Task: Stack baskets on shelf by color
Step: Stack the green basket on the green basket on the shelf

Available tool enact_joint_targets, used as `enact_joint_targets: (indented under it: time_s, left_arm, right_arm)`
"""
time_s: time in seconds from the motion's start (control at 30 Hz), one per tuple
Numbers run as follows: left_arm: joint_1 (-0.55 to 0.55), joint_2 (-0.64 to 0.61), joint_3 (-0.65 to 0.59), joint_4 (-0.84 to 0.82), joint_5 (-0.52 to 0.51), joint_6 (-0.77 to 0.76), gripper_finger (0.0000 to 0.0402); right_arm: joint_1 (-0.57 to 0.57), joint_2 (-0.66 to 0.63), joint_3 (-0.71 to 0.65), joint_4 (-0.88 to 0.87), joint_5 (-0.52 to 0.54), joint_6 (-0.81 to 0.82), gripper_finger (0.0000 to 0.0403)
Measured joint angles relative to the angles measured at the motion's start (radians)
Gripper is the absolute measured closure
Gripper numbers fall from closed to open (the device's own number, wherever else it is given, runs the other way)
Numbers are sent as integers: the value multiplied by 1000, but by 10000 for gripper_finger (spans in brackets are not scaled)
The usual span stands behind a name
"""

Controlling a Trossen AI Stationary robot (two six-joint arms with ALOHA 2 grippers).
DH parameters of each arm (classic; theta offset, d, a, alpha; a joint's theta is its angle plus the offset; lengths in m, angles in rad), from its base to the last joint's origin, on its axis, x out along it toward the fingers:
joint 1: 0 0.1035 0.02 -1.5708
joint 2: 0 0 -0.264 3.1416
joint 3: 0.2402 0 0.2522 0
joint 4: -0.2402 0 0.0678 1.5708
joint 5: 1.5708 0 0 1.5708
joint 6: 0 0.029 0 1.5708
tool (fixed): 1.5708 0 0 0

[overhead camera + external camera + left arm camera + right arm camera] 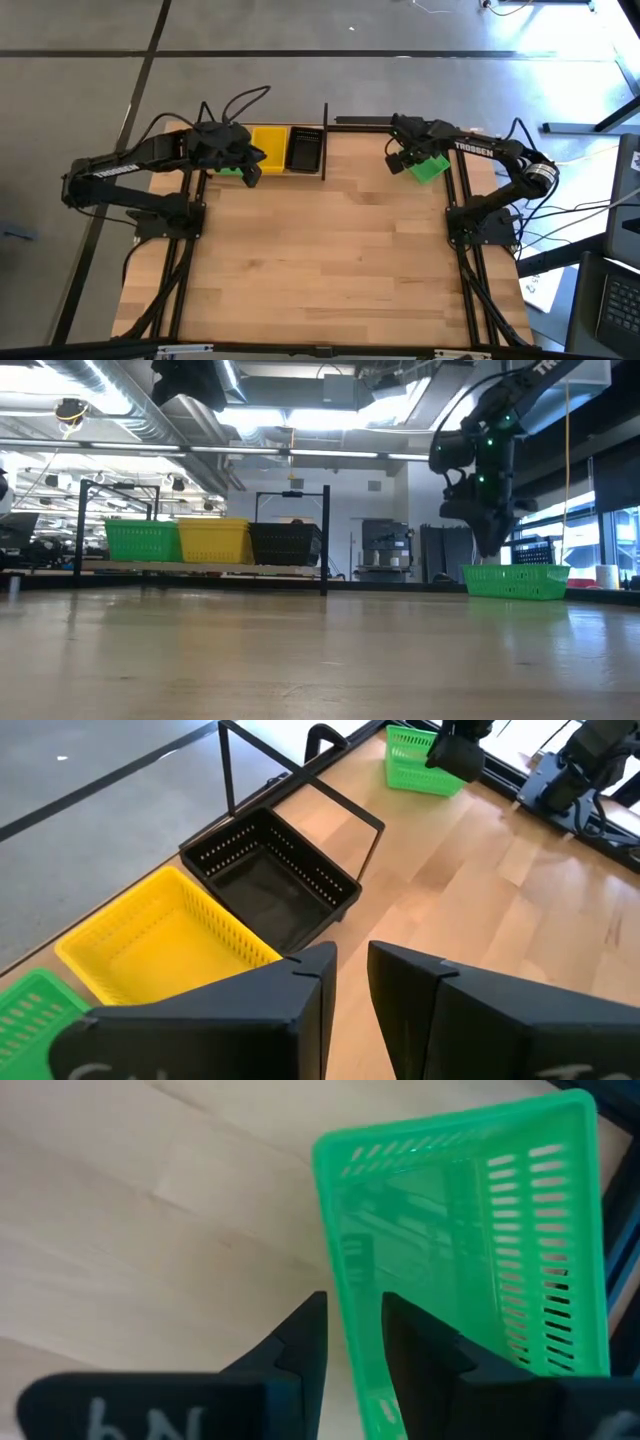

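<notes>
On the shelf (pixel 200 568) at the table's far left, a green basket (pixel 142 541), a yellow basket (pixel 213 541) and a black basket (pixel 285 544) stand side by side on their bottoms. My left gripper (pixel 250 172) hovers over the shelf's green end, open, with nothing between its fingers (pixel 352 960). Another green basket (pixel 431 167) rests on the tabletop at the far right. My right gripper (pixel 355 1308) points steeply down just above it, open. Its fingers stand on either side of one basket wall (pixel 350 1260), and no touch shows.
The shelf's black posts and rods (pixel 325 140) rise beside the black basket. The right arm's base (pixel 478 222) and cables stand near the right edge. A laptop (pixel 615 300) sits off the table at the right. The tabletop's middle and near part (pixel 320 260) is bare wood.
</notes>
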Motion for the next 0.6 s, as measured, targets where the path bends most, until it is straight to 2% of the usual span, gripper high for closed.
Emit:
enact_joint_targets:
  time_s: [0.37,0.6]
  left_arm:
    - [0,0,0,-1,0,0,350]
    - [1,0,0,-1,0,0,350]
  right_arm:
    - [-17,7,-33,38,-24,-76,307]
    - [-25,79,-33,44,-32,-112,307]
